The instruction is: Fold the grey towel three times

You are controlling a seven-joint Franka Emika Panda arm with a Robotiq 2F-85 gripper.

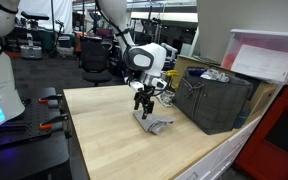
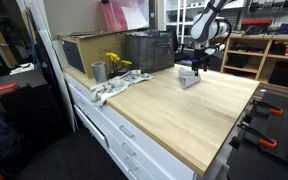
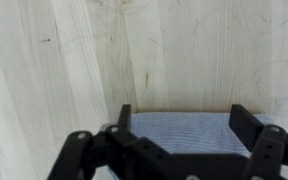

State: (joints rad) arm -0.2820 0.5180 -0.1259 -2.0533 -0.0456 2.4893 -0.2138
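The grey towel [image 1: 154, 124] lies folded into a small bundle on the wooden table [image 1: 104, 130]. It also shows in an exterior view [image 2: 188, 78] and in the wrist view [image 3: 179, 132] as a blue-grey ribbed cloth. My gripper [image 1: 143, 106] hangs just above the towel, fingers spread and empty. In the wrist view the two black fingers [image 3: 184, 122] stand apart on either side of the cloth, holding nothing.
A dark fabric bag [image 1: 216, 98] stands at the table's far side next to a cardboard box [image 2: 84, 50]. A metal cup [image 2: 98, 71], a yellow item [image 2: 115, 62] and a crumpled cloth [image 2: 119, 84] sit near the table edge.
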